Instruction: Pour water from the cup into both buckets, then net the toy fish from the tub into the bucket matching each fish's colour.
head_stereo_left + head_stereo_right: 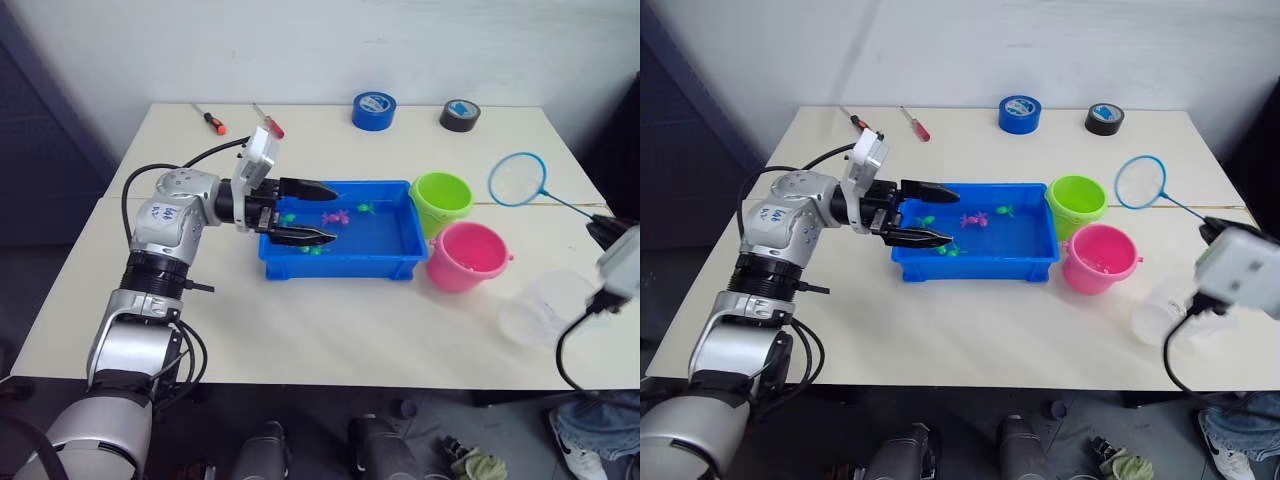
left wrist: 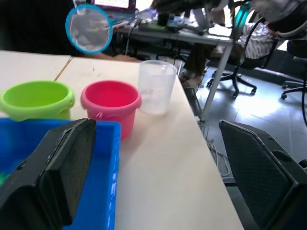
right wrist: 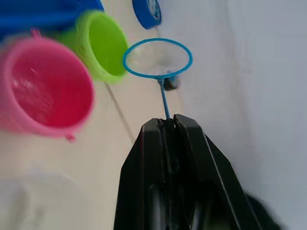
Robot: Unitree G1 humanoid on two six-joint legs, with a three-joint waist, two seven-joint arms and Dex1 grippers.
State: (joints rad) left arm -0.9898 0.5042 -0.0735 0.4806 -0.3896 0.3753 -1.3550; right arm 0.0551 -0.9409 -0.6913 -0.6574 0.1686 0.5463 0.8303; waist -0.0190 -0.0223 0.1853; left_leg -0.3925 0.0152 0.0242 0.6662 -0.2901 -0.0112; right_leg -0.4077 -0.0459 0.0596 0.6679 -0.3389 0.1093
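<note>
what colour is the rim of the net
Blue; the net rim shows best in the right wrist view.

My left arm (image 1: 150, 270) is built of silver-grey rounded shells with black ribbed rings at the joints. Black cables loop from the shoulder shell to the wrist and hang beside the lower segment. Small dark handwriting marks the upper shell. A white camera block sits on the wrist above the left claw (image 1: 328, 212), whose two fingers are black and tapered. The right claw (image 3: 170, 127) is also black, with a white wrist block and a black cable.

Left tool (image 1: 322, 212) open over blue tub (image 1: 390, 262), green bucket (image 1: 441, 199), pink bucket (image 1: 465, 256), net (image 1: 517, 179) raised
</note>
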